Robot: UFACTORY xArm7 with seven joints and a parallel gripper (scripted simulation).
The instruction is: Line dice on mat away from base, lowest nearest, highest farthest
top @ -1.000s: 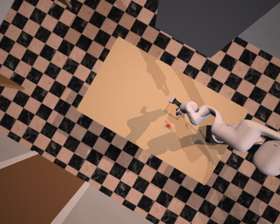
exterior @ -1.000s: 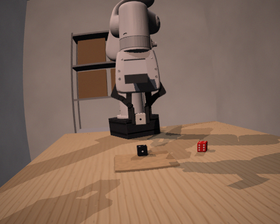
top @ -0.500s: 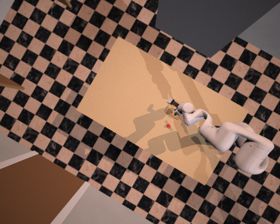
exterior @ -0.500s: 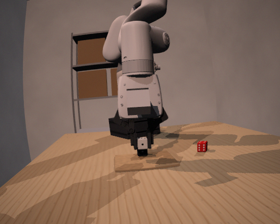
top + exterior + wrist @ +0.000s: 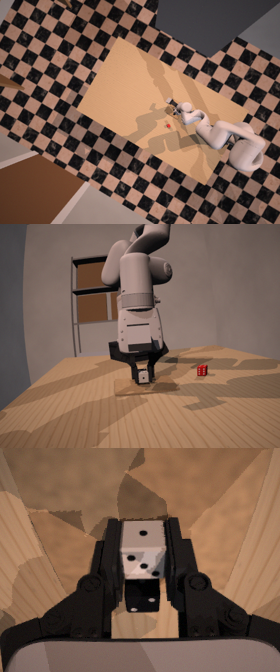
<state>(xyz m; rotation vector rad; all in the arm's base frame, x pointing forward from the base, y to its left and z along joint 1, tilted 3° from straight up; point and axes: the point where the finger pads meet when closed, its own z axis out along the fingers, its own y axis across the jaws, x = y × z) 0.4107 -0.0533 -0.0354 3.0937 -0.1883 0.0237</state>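
Low over the thin wooden square mat (image 5: pixel 127 387) at centre frame in the exterior view, our black two-fingered gripper (image 5: pixel 142 373) is clenched on a white cube die with black pips (image 5: pixel 143 376), its single-pip face turned toward that camera. We cannot tell whether the die's underside touches the mat.

From the wrist view, the white die (image 5: pixel 144 548) sits between the two black fingers, showing three pips on its nearer face and one on the far side. Just below it in that frame lies a black cube die with white pips (image 5: pixel 143 595), close against the white die; whether the two touch we cannot tell. In the exterior view the black die is hidden behind the gripper and the white die.

A red cube die with white pips (image 5: pixel 202 370) rests on the pale striped wooden table (image 5: pixel 76 421) to the right of the mat, well apart from it, six pips facing the exterior camera. In the top view it shows as a red speck (image 5: pixel 168 125) below and left of the white arm (image 5: pixel 220 134).

Behind the arm, at upper left of the exterior view, stands a grey metal shelf rack with brown panels (image 5: pixel 73 307). A black-and-tan chequered floor (image 5: pixel 50 63) surrounds the table.
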